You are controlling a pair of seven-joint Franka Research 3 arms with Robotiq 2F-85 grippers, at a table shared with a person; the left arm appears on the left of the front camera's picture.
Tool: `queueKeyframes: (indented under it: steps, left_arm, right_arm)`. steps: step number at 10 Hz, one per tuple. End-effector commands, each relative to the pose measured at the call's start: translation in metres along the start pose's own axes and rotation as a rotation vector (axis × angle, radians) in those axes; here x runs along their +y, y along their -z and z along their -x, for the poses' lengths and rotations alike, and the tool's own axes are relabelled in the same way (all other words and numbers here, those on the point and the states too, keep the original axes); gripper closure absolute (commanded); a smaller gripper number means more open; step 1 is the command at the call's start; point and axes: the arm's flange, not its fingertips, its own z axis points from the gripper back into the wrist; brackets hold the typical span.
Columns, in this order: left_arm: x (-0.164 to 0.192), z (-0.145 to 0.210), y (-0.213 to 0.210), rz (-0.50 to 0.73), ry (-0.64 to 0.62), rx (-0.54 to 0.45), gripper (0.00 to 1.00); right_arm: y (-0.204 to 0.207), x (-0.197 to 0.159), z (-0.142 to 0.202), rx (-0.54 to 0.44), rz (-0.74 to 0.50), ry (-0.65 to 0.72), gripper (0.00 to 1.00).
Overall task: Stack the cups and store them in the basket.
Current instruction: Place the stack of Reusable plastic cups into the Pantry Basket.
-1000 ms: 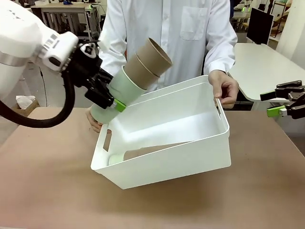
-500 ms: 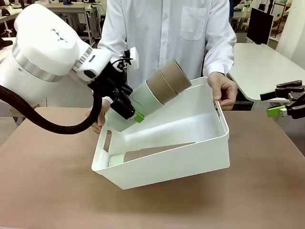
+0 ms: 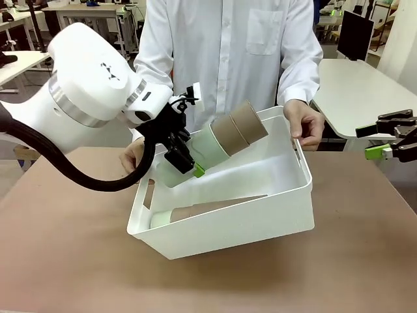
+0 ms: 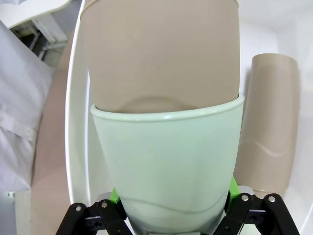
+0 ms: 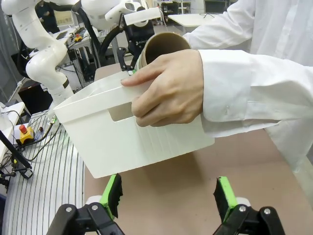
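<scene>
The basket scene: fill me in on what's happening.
The left gripper is shut on a stack of cups, one mint green outside and tan ones nested in it, held tilted over the white basket. A person's hands tip the basket toward the robot. Another stack lies inside. The right gripper hangs open, apart.

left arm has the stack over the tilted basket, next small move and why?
Probably ease the stack lower into the basket before opening. The left gripper grips the mint cup above the floor, and the person's hands tilt the basket toward it.
</scene>
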Motion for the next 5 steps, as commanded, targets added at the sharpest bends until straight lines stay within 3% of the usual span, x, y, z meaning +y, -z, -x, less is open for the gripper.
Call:
queueKeyframes:
  steps: [1, 5]
  left_arm:
    - [0.004, -0.013, 0.009, -0.023, -0.024, 0.026, 0.15]
    - [0.005, -0.01, 0.039, -0.035, -0.041, 0.064, 0.15]
  right_arm:
    - [-0.001, -0.002, -0.005, -0.019, 0.0, 0.017, 0.0]
    - [-0.001, -0.002, -0.005, -0.019, 0.0, 0.017, 0.0]
